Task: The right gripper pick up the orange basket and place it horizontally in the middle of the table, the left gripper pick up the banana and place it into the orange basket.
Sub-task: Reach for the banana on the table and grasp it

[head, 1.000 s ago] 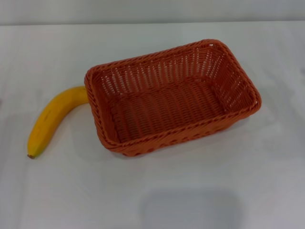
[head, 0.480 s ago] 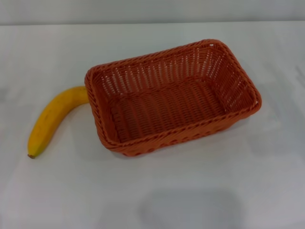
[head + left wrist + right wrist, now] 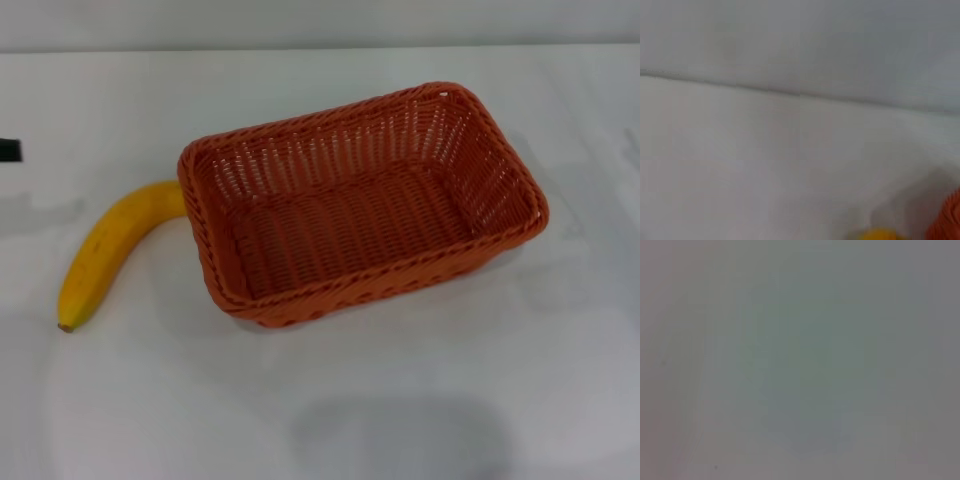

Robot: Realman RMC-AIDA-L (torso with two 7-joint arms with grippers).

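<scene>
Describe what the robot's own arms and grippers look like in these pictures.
Almost nothing of them shows. The left gripper appears only as a small, flat black piece at the head view's left edge; no cables or markings are visible. The right gripper is out of view.

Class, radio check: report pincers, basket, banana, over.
Left pincer just at table's left edge. Right pincer unseen. Orange basket empty, mid-table, slightly askew. Banana outside, touching its left end.
</scene>
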